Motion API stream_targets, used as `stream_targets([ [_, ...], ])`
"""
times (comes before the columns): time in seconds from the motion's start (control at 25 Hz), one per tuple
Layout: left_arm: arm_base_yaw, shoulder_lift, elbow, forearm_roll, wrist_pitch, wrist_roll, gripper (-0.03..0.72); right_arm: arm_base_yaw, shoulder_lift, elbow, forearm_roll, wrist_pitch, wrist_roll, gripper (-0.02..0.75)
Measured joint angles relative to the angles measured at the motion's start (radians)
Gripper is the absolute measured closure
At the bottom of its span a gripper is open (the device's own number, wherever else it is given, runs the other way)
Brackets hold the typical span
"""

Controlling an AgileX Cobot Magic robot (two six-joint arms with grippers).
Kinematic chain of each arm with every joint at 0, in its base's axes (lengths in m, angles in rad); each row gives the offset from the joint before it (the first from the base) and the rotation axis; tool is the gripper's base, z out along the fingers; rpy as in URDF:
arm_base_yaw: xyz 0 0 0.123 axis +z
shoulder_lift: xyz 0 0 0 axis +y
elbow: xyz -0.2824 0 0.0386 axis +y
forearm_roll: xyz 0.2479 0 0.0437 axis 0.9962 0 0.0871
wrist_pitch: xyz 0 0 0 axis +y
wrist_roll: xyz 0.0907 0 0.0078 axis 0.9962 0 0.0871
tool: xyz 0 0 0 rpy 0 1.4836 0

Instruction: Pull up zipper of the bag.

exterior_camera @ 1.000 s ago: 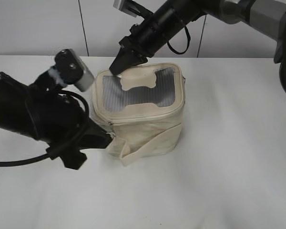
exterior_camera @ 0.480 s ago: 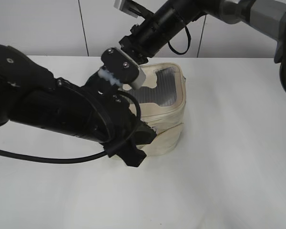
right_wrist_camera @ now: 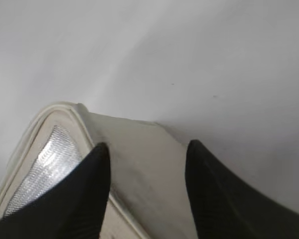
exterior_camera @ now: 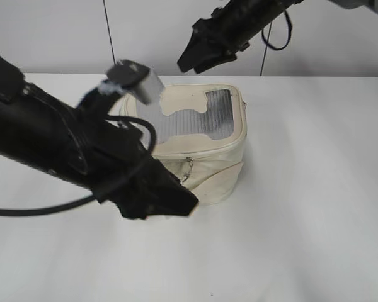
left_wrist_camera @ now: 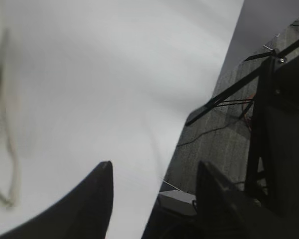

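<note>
Since half a second ago my right gripper (exterior_camera: 188, 63) has lifted off the bag (exterior_camera: 205, 148) and hangs above its back edge, jaws apart and empty. My left gripper (left_wrist_camera: 152, 172) now sits at the bag's front-left, jaws apart and holding nothing. Its arm hides the bag's left side — one zipper (exterior_camera: 188, 168) pull shows, dangling in front. White counter (exterior_camera: 302, 220), pale wall.

No text, label, brand, number or sign can be read in any view. The bag (exterior_camera: 201, 148) carries only a plain cream patch on its mesh top, with no lettering. The arms and the table (exterior_camera: 302, 239) show no markings that can be made out.
</note>
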Motion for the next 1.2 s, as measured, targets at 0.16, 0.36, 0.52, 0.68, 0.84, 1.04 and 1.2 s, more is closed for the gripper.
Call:
stream_targets([
  [0.16,0.12,-0.09,-0.006,0.131,0.007,-0.118,0.312,-0.087,-0.072,0.007,-0.057,0.0,0.076,0.372],
  [0.36,0.315,-0.03,-0.174,0.178,0.072,-0.1,0.333,-0.213,-0.222,0.227,-0.02,-0.009,0.034,0.381],
  [0.52,0.354,0.177,-0.455,0.148,0.137,-0.056,0.333,-0.301,-0.436,0.7,0.149,-0.15,-0.195,0.384],
  [0.68,0.346,0.406,-0.767,0.144,0.243,-0.045,0.285,-0.34,-0.651,1.19,0.41,-0.438,-0.594,0.381],
  [0.84,0.326,0.597,-1.014,0.146,0.383,-0.043,0.227,-0.34,-0.696,1.42,0.78,-0.491,-1.015,0.318],
  [1.04,0.306,0.736,-1.17,0.191,0.483,-0.062,0.218,-0.334,-0.659,1.467,0.877,-0.464,-1.161,0.277],
  [1.2,0.299,0.771,-1.184,0.229,0.485,-0.076,0.217,-0.334,-0.629,1.468,0.886,-0.463,-1.203,0.274],
])
